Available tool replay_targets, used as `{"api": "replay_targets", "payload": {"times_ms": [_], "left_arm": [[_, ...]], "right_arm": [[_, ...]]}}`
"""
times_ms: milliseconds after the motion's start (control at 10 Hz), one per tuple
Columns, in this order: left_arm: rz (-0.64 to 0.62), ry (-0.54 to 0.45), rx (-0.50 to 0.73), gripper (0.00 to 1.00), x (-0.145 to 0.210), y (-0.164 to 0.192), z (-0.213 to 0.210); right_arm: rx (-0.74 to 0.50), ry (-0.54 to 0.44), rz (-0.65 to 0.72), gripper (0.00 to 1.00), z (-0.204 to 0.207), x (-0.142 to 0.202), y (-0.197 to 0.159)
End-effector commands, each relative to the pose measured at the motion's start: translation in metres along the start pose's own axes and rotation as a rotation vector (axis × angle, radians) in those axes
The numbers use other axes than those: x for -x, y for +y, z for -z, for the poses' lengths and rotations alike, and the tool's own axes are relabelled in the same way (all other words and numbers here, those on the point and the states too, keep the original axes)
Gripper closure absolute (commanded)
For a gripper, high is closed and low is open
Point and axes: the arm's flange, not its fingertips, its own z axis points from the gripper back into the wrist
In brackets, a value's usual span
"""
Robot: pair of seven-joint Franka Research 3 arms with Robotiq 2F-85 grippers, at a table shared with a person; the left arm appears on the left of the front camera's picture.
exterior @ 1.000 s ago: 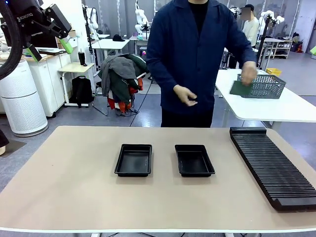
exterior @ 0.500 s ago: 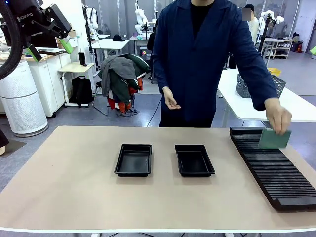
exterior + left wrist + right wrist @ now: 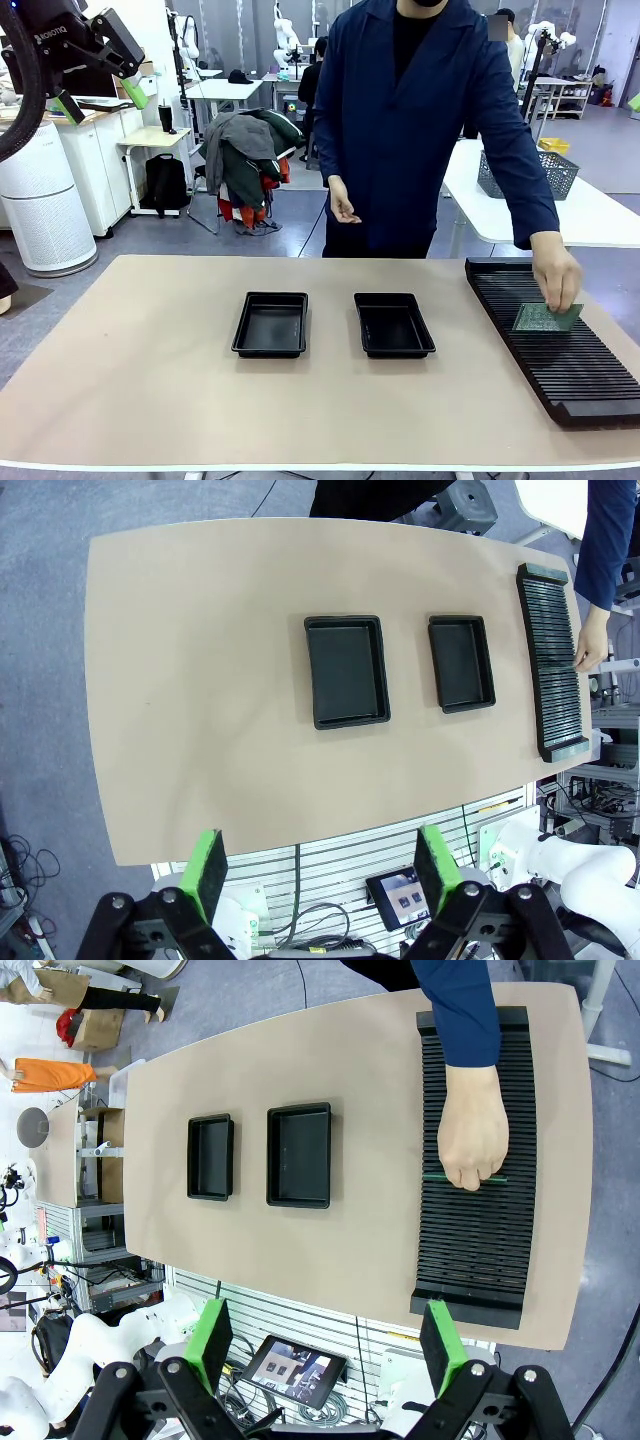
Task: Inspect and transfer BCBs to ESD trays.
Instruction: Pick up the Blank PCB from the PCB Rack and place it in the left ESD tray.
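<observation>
Front view: hand (image 3: 556, 278) slots BCB (image 3: 545, 318) edge-on into rack (image 3: 570, 370), likely for easy pickup; ESD trays (image 3: 271, 325) empty; left pincer (image 3: 322, 865), right pincer (image 3: 327, 1345) both open, parked high.

Two identical shallow black rectangular plastic trays with raised rims and rounded corners lie flat side by side, slightly apart, mid-counter (image 3: 150, 380): the left tray (image 3: 271, 325) and the right tray (image 3: 394, 325), bare floors showing. One thin flat green rectangular circuit board (image 3: 545, 318) leans nearly on edge, lower edge at the long black ribbed rack (image 3: 570, 370), its top pinched by the person's hand (image 3: 557, 275).
</observation>
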Motion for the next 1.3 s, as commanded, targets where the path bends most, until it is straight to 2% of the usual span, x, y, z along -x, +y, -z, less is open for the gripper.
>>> {"api": "replay_targets", "payload": {"times_ms": [0, 1200], "left_arm": [[-0.001, -0.001, 0.000, 0.00, 0.0002, -0.0001, -0.0004], [-0.001, -0.001, 0.000, 0.00, 0.0002, -0.0001, -0.0004]], "right_arm": [[0.000, 0.001, 0.000, 0.00, 0.0005, 0.0003, -0.0003], [0.000, 0.001, 0.000, 0.00, 0.0005, 0.0003, -0.0003]]}}
